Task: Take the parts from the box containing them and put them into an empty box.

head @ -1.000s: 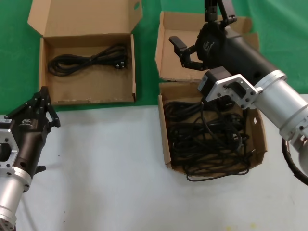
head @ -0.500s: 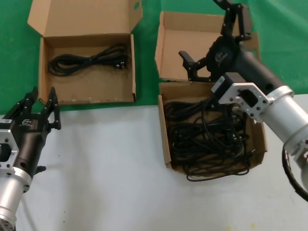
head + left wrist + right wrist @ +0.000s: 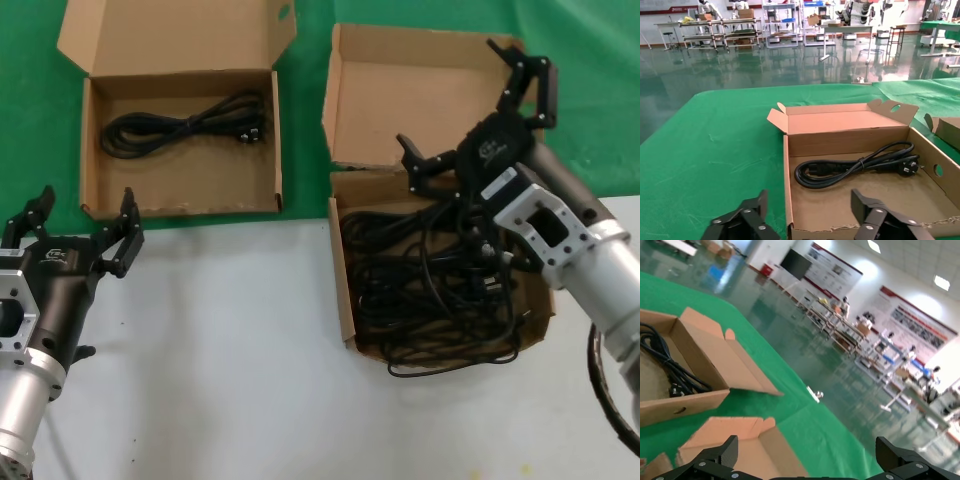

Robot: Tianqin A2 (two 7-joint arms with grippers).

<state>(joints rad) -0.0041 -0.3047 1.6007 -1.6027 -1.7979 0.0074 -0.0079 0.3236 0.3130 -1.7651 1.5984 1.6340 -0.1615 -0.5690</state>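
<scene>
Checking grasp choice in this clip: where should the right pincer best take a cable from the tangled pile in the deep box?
Probably from above, on a raised loop near the middle of the tangled cables. The right pincer is open above the deep box, whose walls block a sideways approach.

Silver arm tubes, black wrists w/ white logos, black pronged grippers.

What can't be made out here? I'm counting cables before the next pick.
- Parts in the box containing them, head view: tangled, partly under the right pincer and its arm; no count.
- That pile, right wrist view: out of frame.
- Left pincer, left wrist view: cut off at the frame edge.
</scene>
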